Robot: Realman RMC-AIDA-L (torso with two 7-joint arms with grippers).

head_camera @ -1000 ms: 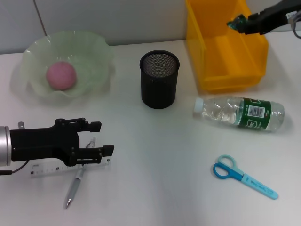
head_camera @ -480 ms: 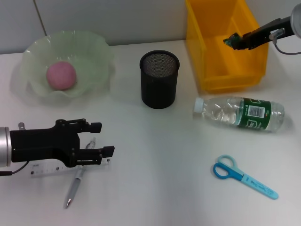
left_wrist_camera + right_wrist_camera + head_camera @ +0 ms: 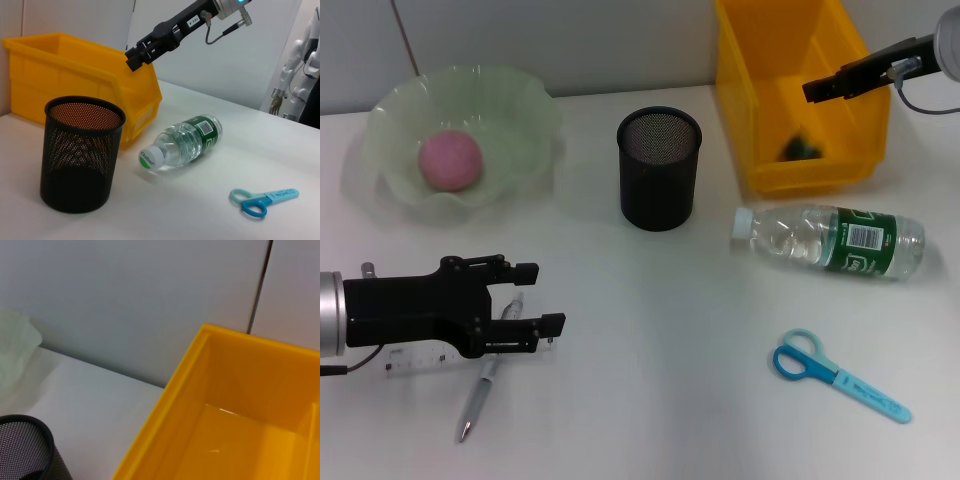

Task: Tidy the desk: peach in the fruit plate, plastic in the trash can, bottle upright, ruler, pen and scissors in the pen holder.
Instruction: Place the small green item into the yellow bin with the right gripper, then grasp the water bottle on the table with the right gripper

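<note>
Head view: the left gripper sits low over the white desk, black fingers spread, directly above a clear plastic ruler and a silver pen, gripping neither. The right gripper hangs over the yellow plastic bin; its fingers are parted. A small dark green plastic scrap is dropping into the bin. The pink peach rests in the pale green wavy-edged fruit plate. The black mesh pen holder stands upright between plate and bin. The clear water bottle with a green label lies on its side just in front of the bin. The blue-handled scissors lie flat, nearer the robot than the bottle.

Left wrist view: holder, bottle, scissors and bin are visible, with the right gripper above the bin's rim.

Right wrist view: bin interior, holder rim.
</note>
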